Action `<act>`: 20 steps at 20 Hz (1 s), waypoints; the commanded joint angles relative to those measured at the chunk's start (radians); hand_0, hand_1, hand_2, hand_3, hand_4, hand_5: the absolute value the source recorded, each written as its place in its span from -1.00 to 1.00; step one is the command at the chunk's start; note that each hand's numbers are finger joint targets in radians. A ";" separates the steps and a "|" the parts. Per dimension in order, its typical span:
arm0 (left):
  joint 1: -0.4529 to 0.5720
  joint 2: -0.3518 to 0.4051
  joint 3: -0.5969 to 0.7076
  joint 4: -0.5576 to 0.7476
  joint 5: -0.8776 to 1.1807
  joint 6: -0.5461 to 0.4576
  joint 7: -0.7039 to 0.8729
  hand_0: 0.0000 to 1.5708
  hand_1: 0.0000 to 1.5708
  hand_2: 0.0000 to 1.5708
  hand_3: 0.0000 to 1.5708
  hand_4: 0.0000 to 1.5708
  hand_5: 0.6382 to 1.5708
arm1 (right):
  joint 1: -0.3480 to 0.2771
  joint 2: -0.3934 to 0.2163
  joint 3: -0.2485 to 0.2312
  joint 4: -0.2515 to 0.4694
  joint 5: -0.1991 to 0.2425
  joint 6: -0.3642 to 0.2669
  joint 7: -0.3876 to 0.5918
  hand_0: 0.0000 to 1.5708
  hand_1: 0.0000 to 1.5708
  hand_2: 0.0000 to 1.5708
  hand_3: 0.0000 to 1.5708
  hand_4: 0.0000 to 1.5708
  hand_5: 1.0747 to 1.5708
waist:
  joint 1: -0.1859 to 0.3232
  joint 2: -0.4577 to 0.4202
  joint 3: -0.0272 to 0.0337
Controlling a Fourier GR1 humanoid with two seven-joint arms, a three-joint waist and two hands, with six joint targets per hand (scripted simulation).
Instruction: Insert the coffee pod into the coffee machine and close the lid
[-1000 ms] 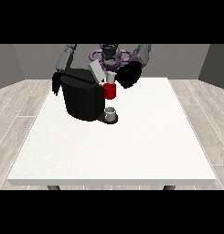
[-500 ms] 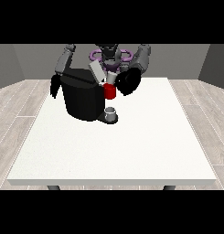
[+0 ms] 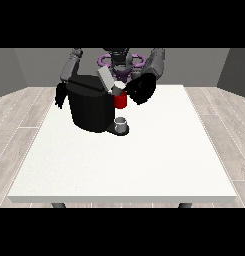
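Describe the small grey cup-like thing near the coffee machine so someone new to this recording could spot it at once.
Start at the big black coffee machine on the white table. At its foot, on the side nearer the camera, a small grey thing sits on a dark base. It lies below a red thing at the machine.

No readable text, labels, brands, numbers or signs anywhere: none on the black rounded coffee machine [image 3: 91, 107], none on the large white table [image 3: 129, 165], none on the robot's dark torso [image 3: 119, 62].
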State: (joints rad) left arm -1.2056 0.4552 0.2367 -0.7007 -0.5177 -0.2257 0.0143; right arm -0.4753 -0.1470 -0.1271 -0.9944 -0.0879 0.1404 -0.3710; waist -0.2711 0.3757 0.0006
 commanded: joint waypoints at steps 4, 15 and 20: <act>0.034 -0.075 0.014 0.000 0.042 0.017 -0.023 0.09 0.09 0.16 0.11 -0.57 1.00 | 0.026 0.003 -0.017 0.043 -0.013 0.006 -0.013 -1.00 -1.00 -1.00 -1.00 -0.56 1.00 | 0.021 -0.045 -0.0004; 0.451 -0.309 0.046 -0.046 0.203 -0.011 -0.283 -1.00 -1.00 -1.00 -1.00 -1.00 1.00 | 0.275 0.005 -0.034 0.068 -0.031 0.050 -0.097 -1.00 -1.00 -1.00 -1.00 -0.74 1.00 | 0.192 -0.334 -0.0016; 0.654 -0.392 0.062 -0.030 0.270 -0.068 -0.362 -1.00 -1.00 -1.00 -1.00 -0.73 1.00 | 0.383 0.043 0.030 0.012 0.012 0.030 -0.065 -1.00 -1.00 -1.00 -1.00 -1.00 1.00 | 0.239 -0.512 -0.0019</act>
State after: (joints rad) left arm -0.6845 0.1380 0.2926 -0.7323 -0.2919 -0.2735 -0.2902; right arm -0.1472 -0.1235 -0.1262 -0.9566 -0.0946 0.1829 -0.4606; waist -0.0761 -0.0286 -0.0012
